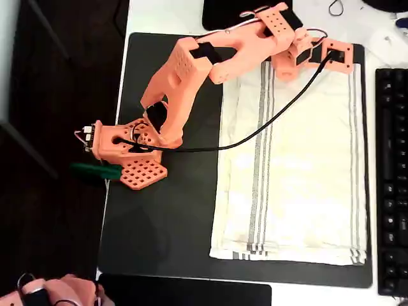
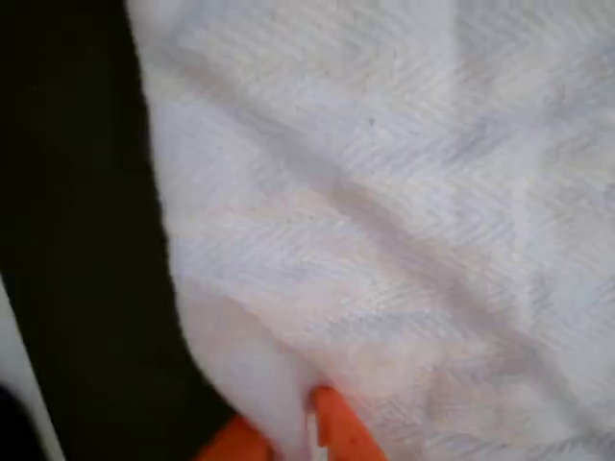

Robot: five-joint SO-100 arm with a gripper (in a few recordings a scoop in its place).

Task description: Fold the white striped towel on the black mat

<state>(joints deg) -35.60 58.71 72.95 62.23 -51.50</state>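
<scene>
Wrist view: the towel (image 2: 384, 211) edge sits pinched between my hand's (image 2: 288, 432) orange fingers (image 2: 336, 427), the mat (image 2: 86, 240) just beside. The towel lies flat on the mat below my hand. A thin pinch could slip as I lift.

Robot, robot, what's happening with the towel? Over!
Gripper pinching white striped towel at its edge. Towel flat on black mat. Nothing in the way.

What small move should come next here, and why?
Probably lift the edge slightly: the orange end effector seems to pinch the soft cream-white striped towel, which lies flat and partly folded on the large matte black mat.
</scene>
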